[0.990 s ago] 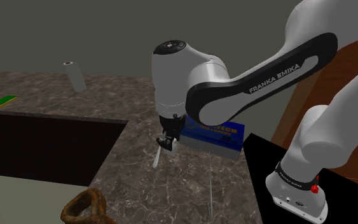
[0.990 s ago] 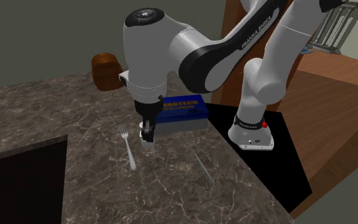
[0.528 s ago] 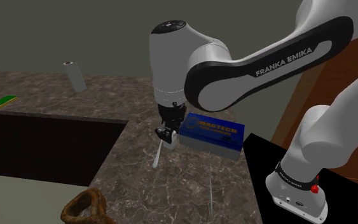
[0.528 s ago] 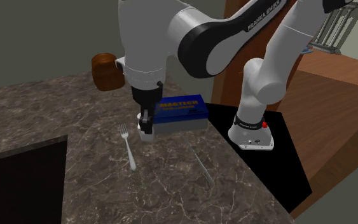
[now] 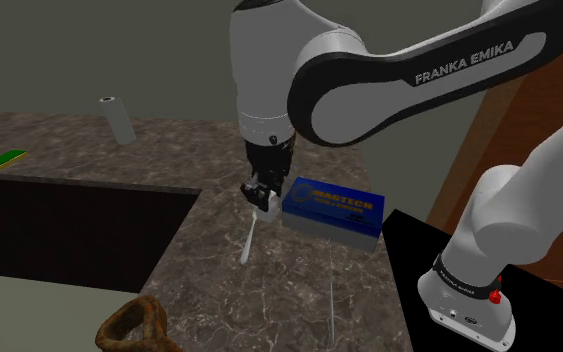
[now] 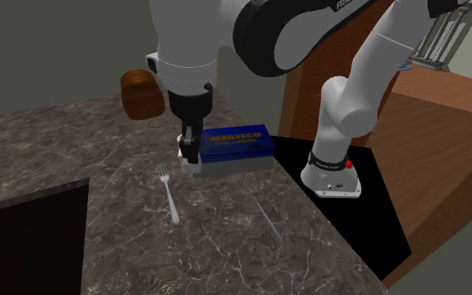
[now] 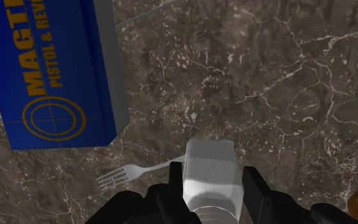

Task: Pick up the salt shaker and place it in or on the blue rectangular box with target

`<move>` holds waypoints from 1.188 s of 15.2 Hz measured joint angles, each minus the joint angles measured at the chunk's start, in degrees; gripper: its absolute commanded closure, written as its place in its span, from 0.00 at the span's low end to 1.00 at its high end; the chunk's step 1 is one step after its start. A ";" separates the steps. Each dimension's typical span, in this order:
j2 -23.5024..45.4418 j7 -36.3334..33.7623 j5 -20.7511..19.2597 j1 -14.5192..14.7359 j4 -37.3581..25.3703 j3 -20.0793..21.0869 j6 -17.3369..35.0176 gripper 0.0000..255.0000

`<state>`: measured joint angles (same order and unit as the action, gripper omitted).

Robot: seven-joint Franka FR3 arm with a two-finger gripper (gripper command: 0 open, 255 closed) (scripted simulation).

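Pincer (image 7: 213, 183) clamped on white salt shaker (image 7: 209, 160), shaker between its fingers; blue box (image 7: 50, 70) just beside

This is a home kitchen. A dark brown veined marble countertop (image 5: 299, 290) has a dark cabinet front and open floor below its edge at the shoulder view's left. A silver fork (image 6: 168, 191) lies on the stone, a white upright roll (image 5: 119, 120) stands at the far edge, and brown wooden cabinetry (image 6: 443, 126) adjoins it.

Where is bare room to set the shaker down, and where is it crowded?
The top of the blue box is bare. Bare counter lies between fork and counter edge. Crowded: between fork and box, where the shaker hangs.
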<state>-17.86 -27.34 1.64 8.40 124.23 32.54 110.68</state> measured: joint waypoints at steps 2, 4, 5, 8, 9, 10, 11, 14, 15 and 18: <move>-2.63 2.15 0.93 0.09 2.26 -1.67 -0.08 1.00; -5.90 5.00 1.82 0.16 4.75 -3.95 -0.61 1.00; -7.44 6.58 2.08 0.11 5.99 -5.24 -0.82 1.00; -11.84 10.93 2.46 -0.04 9.77 -8.91 -1.29 1.00; -13.16 12.41 2.38 -0.18 11.24 -10.14 -1.07 1.00; -14.60 13.80 2.29 -0.29 12.18 -11.39 -1.55 1.00; -15.96 15.31 2.09 -0.48 13.32 -12.71 -1.73 1.00; -19.51 19.70 1.06 -1.32 16.39 -16.64 -2.14 1.00; -20.79 21.22 0.60 -1.65 17.32 -18.02 -2.48 1.00; -24.00 25.34 -0.94 -2.78 19.41 -21.79 -3.42 1.00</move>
<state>-41.86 -2.00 0.70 5.63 143.64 10.75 107.26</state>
